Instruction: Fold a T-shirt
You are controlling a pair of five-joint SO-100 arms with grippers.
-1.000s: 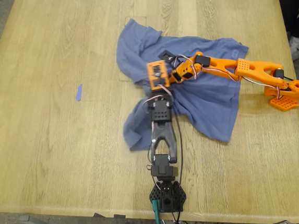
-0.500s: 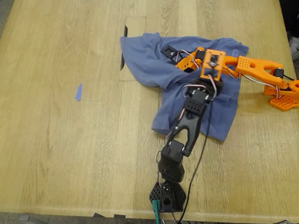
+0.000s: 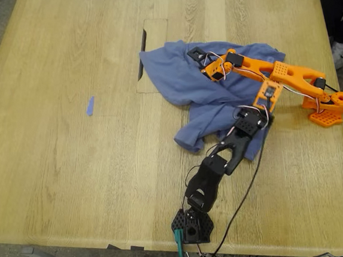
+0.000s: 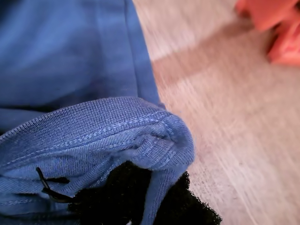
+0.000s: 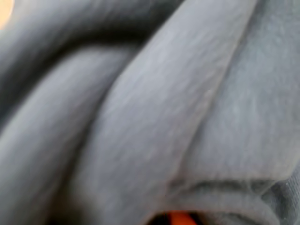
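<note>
T-shirt (image 3: 216,94) lies crumpled on the wooden table (image 3: 72,161), bunched toward the exterior view's right, one lobe trailing toward the near edge.

My first gripper (image 3: 264,98), on the black arm, sits at the shirt's right-hand part; its wrist view shows a ribbed, stitched hem (image 4: 117,136) draped over the black jaw, bare wood beside it. Appears clamped on the T-shirt.

My second gripper (image 3: 205,62), on the orange arm, rests on the shirt's upper folds. Its wrist view is filled with blurred cloth; grip state: cannot tell.

Blue tape scrap (image 3: 89,105) lies well apart, toward the exterior view's left.
</note>
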